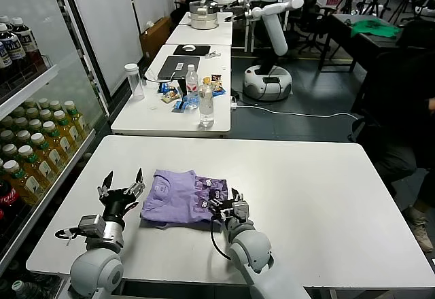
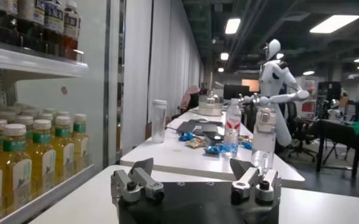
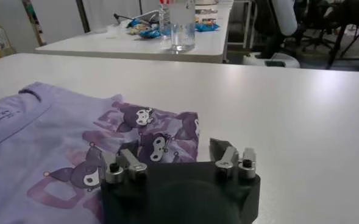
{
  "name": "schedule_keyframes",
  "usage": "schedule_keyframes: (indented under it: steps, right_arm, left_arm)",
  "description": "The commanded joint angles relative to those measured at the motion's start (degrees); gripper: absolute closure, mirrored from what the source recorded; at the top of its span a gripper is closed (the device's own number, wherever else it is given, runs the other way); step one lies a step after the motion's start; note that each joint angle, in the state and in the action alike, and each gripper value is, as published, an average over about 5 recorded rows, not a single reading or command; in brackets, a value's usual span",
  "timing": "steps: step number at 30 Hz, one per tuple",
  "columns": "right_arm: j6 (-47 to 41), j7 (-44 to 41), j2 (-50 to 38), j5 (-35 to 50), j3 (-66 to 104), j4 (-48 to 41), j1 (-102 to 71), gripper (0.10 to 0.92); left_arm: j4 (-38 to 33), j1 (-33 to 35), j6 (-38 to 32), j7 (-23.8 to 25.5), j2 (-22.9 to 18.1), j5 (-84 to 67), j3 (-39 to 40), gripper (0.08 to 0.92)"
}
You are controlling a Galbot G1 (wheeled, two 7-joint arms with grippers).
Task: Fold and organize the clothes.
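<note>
Head cam has the folded lavender T-shirt lying near the front of the white table, between both grippers. Left gripper sits just left of it, fingers spread, holding nothing. Right gripper is at the shirt's right edge, jaws apart. Only the right wrist cam shows the cartoon prints; the left wrist cam gets the drinks fridge and the far table.

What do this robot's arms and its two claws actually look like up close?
Both arms end in rounded light-grey joints. The left gripper and right gripper have black bodies with black-tipped fingers on silver metal links fixed by dark bolts. A thin black cable loops beside the right wrist.
</note>
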Motion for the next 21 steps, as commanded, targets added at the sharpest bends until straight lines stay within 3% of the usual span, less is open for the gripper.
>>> schedule_keyframes:
  steps: [1,17,21]
  right_arm:
    - [-1.1,1.4,-0.3,2.0,-1.8,-1.1,1.2,0.344]
    - [-1.5,-6.6,-19.7,2.7,10.4,2.7,4.2,0.808]
    - [-1.2,-11.7,-25.7,2.4,13.3,1.1,5.9,0.878]
  left_arm:
    - [-0.1,1.1,0.1,-0.4,0.1,0.1,-1.7,0.177]
    - [1.2,0.0,4.1,1.5,1.2,-1.4,-1.9,0.177]
    - [0.7,-0.3,4.4,2.0,0.6,-1.0,-0.6,0.177]
